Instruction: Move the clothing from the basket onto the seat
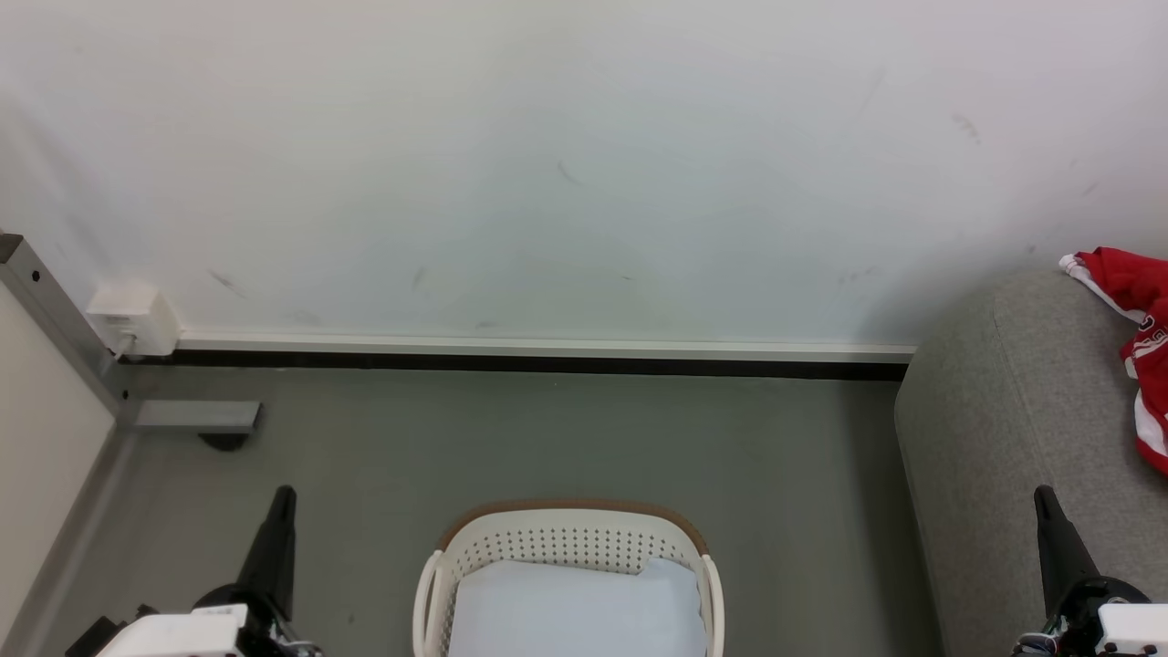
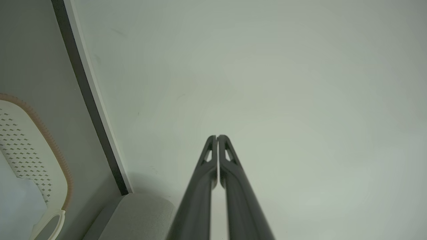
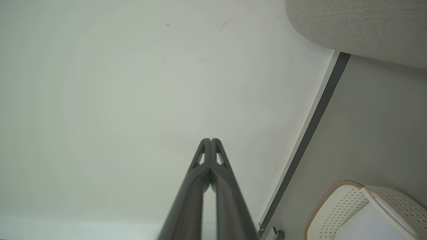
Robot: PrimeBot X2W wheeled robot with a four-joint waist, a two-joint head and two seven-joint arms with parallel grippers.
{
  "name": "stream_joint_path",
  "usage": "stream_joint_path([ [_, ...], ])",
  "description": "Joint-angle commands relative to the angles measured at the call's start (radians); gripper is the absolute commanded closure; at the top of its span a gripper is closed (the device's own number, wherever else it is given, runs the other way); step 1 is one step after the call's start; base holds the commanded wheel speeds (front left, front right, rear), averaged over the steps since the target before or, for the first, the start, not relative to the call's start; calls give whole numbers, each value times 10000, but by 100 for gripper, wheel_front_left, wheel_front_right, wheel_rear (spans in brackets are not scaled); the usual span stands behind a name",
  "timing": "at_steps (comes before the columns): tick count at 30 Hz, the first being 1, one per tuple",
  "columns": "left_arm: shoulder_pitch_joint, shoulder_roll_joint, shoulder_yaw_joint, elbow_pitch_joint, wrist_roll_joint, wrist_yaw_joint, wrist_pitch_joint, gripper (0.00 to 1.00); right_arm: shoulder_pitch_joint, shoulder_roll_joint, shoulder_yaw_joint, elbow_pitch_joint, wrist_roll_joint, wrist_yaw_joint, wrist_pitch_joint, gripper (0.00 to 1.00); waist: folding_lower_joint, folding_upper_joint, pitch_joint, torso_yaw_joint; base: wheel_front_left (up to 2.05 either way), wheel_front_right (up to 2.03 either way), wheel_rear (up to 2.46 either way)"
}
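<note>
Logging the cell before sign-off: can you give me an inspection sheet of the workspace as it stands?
Surface: grey floor, with the basket standing on it.
Job's things: clothing, red with white trim, lies on the seat at the right; the basket holds a pale liner sheet, no red garment in its visible part.
Clutter: nothing seen.
End effectors: left end effector and right end effector both shut, empty, pointing toward the wall.
Cables: a short white lead seems to hang from the wall box.
Surroundings: scuffed white wall, dark skirting strip, grey metal frame at left.
</note>
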Motion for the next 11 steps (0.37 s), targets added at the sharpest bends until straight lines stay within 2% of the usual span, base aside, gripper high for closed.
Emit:
stream_joint_path([
  [1,-74,23,29,-26,-135,-61,38,100,-137,-78,-35,-43,19,-21,28,100,0,0,0,0,0,0,0],
  [11,-74,23,28,-27,-135,-54,37,100,-137,-76,-34,-43,19,-21,28,100,0,0,0,0,0,0,0],
])
